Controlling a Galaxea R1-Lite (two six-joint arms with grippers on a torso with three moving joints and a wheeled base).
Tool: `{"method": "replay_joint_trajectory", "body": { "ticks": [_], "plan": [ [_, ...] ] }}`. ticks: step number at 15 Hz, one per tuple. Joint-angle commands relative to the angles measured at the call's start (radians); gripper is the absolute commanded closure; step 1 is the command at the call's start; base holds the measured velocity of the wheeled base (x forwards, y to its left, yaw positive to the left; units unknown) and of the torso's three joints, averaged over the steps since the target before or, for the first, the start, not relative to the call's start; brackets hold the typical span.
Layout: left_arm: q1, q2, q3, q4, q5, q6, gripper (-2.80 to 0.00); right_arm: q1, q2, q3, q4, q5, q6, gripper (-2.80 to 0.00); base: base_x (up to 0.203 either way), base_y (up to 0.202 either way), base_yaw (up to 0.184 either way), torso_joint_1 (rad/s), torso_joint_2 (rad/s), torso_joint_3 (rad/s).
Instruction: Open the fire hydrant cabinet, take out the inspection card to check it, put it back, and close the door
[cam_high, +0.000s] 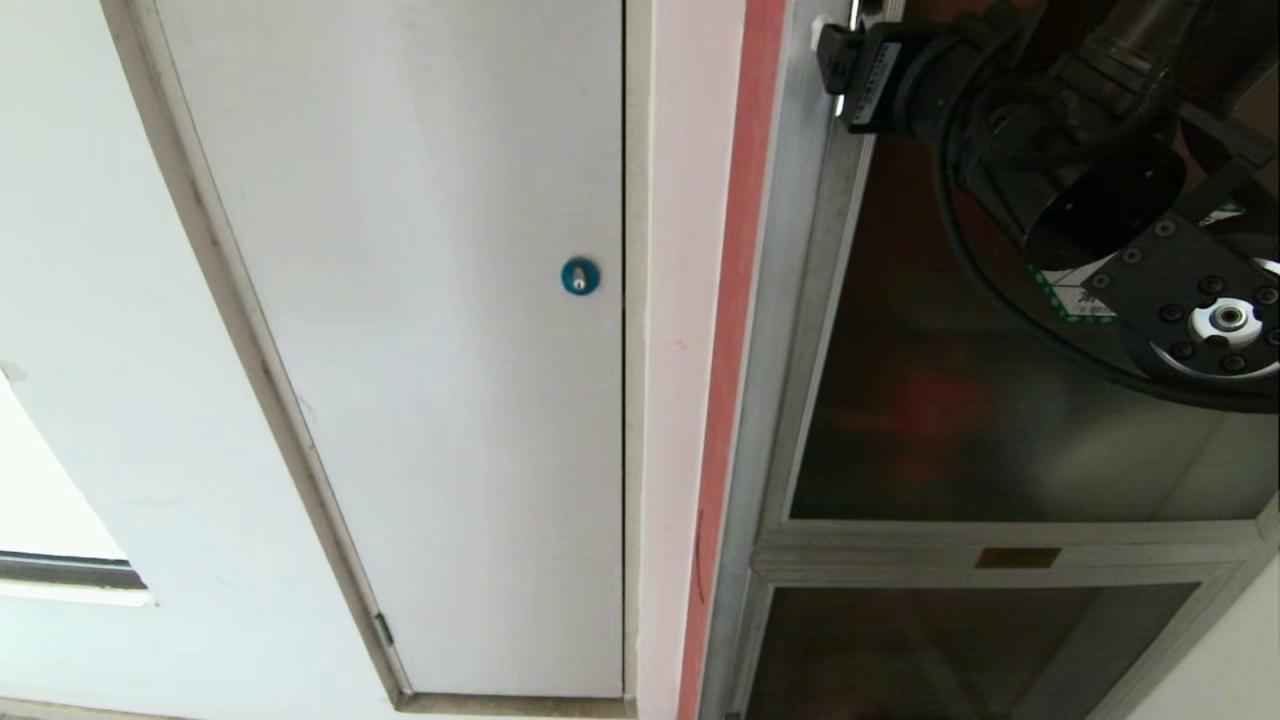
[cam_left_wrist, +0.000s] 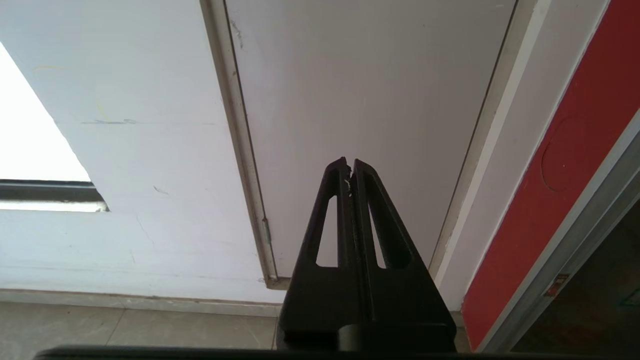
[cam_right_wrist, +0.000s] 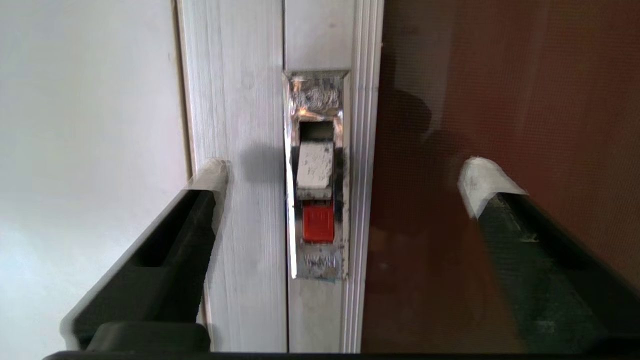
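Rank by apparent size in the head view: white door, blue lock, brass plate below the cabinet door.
1. white door, by far the largest.
2. brass plate, a small strip.
3. blue lock, smallest, though close to the plate.

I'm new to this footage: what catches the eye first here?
The right gripper stands open at the door, its taped fingertips either side of the small red latch in the aluminium frame. To the left, a blue lock dots the white door.
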Motion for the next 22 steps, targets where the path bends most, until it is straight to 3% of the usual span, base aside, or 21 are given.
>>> {"method": "replay_joint_trajectory", "body": {
  "ticks": [1, 22],
  "plan": [
    [0.000, 0.001, 0.006, 0.000, 0.001, 0.000, 0.00, 0.000, 0.010, -0.007, -0.005, -0.002, -0.001, 0.00, 0.000, 0.000, 0.000, 0.000, 0.00, 0.000],
    [0.000, 0.000, 0.006, 0.000, 0.001, 0.000, 0.00, 0.003, -0.050, 0.020, 0.022, -0.030, -0.001, 0.00, 0.000, 0.000, 0.000, 0.000, 0.00, 0.000]
  ]
}}
